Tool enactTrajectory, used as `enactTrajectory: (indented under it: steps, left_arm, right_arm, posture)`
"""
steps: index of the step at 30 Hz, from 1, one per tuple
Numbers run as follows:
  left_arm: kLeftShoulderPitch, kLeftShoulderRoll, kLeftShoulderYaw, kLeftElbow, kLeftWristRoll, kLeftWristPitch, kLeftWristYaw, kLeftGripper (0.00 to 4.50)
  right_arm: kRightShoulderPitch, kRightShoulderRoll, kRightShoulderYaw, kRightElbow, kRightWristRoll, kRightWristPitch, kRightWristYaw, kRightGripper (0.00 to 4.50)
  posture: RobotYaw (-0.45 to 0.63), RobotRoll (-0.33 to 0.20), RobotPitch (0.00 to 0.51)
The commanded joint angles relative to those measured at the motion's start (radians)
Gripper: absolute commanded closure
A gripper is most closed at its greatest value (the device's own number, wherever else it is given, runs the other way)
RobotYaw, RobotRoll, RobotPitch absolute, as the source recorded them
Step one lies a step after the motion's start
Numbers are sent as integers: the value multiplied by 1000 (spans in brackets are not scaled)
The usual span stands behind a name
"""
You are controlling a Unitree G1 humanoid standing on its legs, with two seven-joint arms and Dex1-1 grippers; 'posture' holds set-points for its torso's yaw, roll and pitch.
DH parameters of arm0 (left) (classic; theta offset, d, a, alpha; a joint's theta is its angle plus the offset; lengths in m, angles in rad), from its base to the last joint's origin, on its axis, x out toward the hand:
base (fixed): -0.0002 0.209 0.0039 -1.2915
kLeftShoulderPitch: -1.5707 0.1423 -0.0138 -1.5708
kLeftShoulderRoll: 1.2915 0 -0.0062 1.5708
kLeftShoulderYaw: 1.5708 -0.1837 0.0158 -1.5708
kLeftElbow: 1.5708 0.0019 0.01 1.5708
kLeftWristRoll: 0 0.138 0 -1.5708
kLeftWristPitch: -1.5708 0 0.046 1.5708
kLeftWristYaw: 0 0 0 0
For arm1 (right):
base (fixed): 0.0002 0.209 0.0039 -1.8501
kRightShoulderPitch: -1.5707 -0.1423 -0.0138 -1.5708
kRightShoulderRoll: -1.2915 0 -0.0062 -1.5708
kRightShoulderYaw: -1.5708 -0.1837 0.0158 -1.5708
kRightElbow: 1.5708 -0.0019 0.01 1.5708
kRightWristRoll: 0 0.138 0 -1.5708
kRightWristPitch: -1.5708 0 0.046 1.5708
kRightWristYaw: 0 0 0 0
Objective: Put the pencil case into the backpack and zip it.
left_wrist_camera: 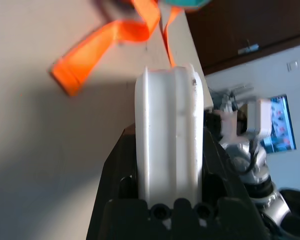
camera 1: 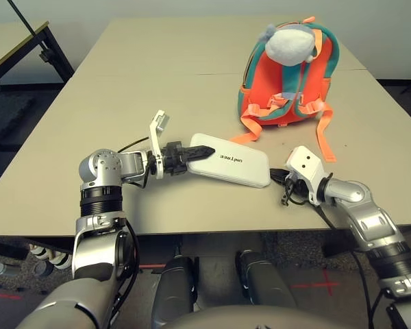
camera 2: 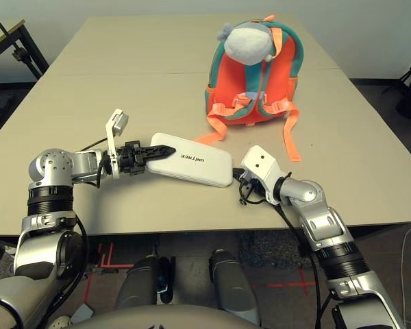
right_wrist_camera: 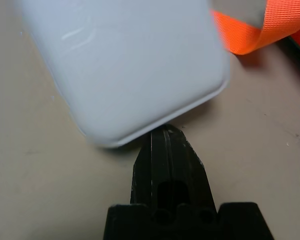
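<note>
The white pencil case is held with its left end up off the table, in front of the backpack. My left gripper is shut on the case's left end. In the left wrist view the case's edge sits between the two black fingers. My right gripper is shut, and its tip touches the case's right end. The orange and teal backpack stands upright at the back right, straps facing me, with a grey-white plush toy on top. I cannot see its zip.
Orange straps trail from the backpack onto the beige table, one reaching near the case's far edge. The table's front edge is close behind both grippers. A second table stands at the far left.
</note>
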Motion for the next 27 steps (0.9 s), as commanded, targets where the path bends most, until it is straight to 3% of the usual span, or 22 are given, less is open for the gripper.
enactTrajectory:
  steps: [1,6,11,12,18,22,27]
  left_arm:
    - [-54,17,61,-44,-50,-64,-14,3194]
    - [-199,102,184,46,-78,-117,34,3194]
    - [-243,171,183,83,-60,-171,19,3194]
    - [-246,185,174,92,-50,-192,16,3194]
    - [-272,219,150,159,-10,-297,19,3195]
    - [-281,208,128,194,4,-347,20,3196]
    - [-289,192,108,221,10,-387,25,3196]
  right_arm:
    - [-4,8,-4,44,-25,-18,-39,3906]
    - [-5,-18,-35,70,-45,-9,-100,2085]
    - [-8,-53,-116,-4,26,116,-97,169]
    - [-12,-63,-140,-32,50,152,-91,0]
    - [-76,-36,-307,-157,199,366,-163,0]
    - [-184,44,-434,-200,340,497,-264,0]
    - [-279,97,-475,-164,404,537,-335,0]
  posture:
    - [-235,0,110]
    - [-227,0,109]
    - [-227,0,111]
    - [-227,0,111]
    - [-242,0,106]
    - [-250,0,104]
    - [-263,0,94]
